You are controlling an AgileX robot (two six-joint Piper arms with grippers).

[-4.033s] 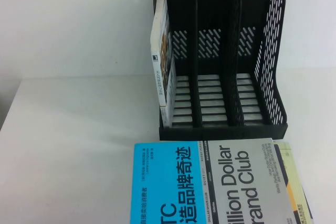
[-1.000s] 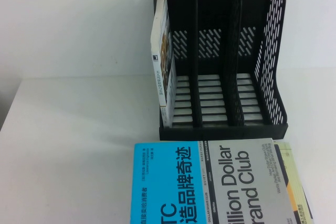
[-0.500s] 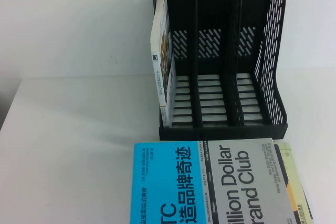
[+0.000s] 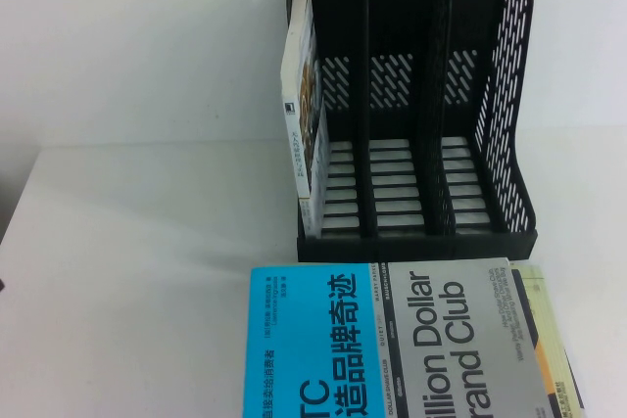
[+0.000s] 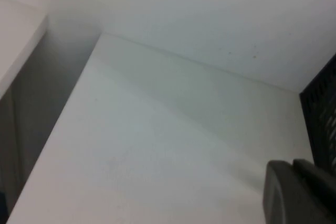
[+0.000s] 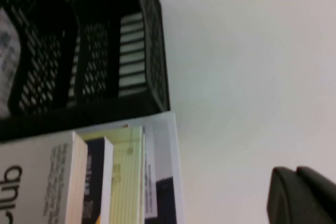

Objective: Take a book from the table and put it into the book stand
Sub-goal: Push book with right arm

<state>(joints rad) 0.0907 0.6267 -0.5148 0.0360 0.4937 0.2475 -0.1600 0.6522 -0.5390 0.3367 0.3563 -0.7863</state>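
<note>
The cyan-and-grey book (image 4: 392, 340) lies flat on the white table (image 4: 147, 242), just in front of the black book stand (image 4: 411, 105), on top of other books. Its grey half also shows in the right wrist view (image 6: 31, 182). Only the tip of my left gripper shows in the high view. My left gripper (image 5: 294, 169) is shut and empty over bare table to the left of the stand (image 5: 323, 114). My right gripper (image 6: 296, 174) is shut and empty over bare table to the right of the stand (image 6: 79, 40) and the stack.
A thin white-spined book (image 4: 304, 115) stands in the stand's left slot; the middle and right slots hold nothing. Under the book lie a yellow-paged book (image 4: 549, 340) and a dark one (image 6: 97, 182). The table's left edge (image 5: 63, 124) drops off.
</note>
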